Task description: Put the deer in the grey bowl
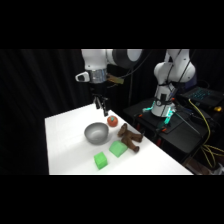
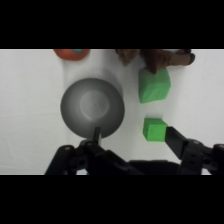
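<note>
The white table (image 1: 65,145) spreads beneath the gripper (image 1: 102,106), which hangs above it with jaws spread wide and nothing between them. Directly below the jaws sits the grey bowl (image 2: 92,107), apparently empty, though its inside is hazy. Beyond the bowl, off to the side of the jaws, lies the deer (image 2: 155,58) on the table, outside the bowl. Just beside the deer rests a larger green block (image 2: 154,85); a smaller green block (image 2: 154,129) sits close by one fingertip. A small red-orange object (image 2: 71,53) lies past the bowl.
</note>
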You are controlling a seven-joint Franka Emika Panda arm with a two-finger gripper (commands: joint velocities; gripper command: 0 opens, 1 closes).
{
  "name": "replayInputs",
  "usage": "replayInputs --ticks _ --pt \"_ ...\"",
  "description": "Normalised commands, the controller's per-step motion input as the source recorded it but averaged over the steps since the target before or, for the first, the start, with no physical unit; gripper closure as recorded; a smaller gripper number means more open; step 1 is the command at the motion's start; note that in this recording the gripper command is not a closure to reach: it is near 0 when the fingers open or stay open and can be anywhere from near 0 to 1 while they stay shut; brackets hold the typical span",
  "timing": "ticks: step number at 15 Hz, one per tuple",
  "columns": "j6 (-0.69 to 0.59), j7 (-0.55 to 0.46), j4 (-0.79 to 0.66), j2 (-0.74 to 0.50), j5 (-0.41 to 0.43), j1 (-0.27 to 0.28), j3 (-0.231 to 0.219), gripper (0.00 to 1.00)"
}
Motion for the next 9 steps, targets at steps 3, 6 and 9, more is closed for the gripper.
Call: replayInputs --ticks 3,6,9 --pt "0.01 -0.02 -0.03 -0.04 0.001 -0.018 0.022 0.0" --pt "0.09 -0.11 -0.21 -0.2 0.027 -0.019 0.027 0.0" --pt "0.21 -0.26 -0.42 -0.34 0.096 -0.026 0.026 0.0"
